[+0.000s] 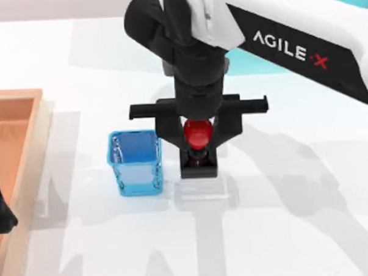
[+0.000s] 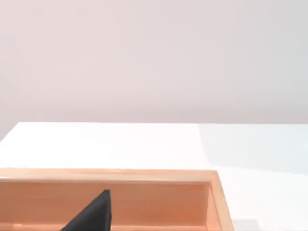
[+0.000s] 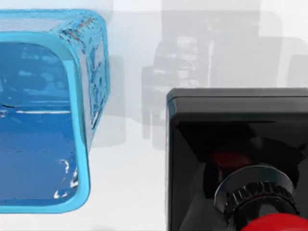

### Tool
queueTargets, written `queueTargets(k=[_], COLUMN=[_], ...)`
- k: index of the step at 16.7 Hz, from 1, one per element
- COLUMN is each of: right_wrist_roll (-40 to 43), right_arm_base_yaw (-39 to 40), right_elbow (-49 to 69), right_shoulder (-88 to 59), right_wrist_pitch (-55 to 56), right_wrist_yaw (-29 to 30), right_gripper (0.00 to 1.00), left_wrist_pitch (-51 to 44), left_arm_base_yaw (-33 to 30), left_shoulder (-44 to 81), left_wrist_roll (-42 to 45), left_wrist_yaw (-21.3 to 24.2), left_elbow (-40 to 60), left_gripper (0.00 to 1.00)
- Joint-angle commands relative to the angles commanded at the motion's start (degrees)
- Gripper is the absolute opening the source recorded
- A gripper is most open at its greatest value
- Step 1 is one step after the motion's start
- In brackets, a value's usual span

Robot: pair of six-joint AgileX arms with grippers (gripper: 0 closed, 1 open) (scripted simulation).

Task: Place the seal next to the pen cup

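Top view, right gripper [image 1: 198, 136] gripping seal [image 1: 198, 151], beside pen cup [image 1: 135, 162]

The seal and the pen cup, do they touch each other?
Apart. In the right wrist view a strip of bare white table separates the seal from the pen cup; the top view shows the same gap.

My white table [image 1: 285, 219] carries a blue pen cup [image 1: 135, 161]. The seal [image 1: 199, 155] stands just beside it. A wooden tray [image 1: 25, 145] lies at the left edge.
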State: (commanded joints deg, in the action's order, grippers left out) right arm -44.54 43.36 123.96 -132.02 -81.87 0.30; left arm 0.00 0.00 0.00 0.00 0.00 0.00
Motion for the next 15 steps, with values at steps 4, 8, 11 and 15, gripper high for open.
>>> queueTargets(k=[4,8,11,15], right_wrist_roll=[0.0,0.0,0.0,0.0], right_arm_base_yaw=[0.0,0.0,0.0,0.0], right_elbow=[0.0,0.0,0.0,0.0], right_shoulder=[0.0,0.0,0.0,0.0], right_wrist_pitch=[0.0,0.0,0.0,0.0], right_wrist_yaw=[0.0,0.0,0.0,0.0], right_gripper=[0.6,0.9,1.0,1.0], left_wrist_pitch=[0.0,0.0,0.0,0.0], left_arm_base_yaw=[0.0,0.0,0.0,0.0], left_shoulder=[0.0,0.0,0.0,0.0], left_wrist_roll=[0.0,0.0,0.0,0.0], left_wrist_yaw=[0.0,0.0,0.0,0.0], left_elbow=[0.0,0.0,0.0,0.0], left_gripper=[1.0,1.0,1.0,1.0])
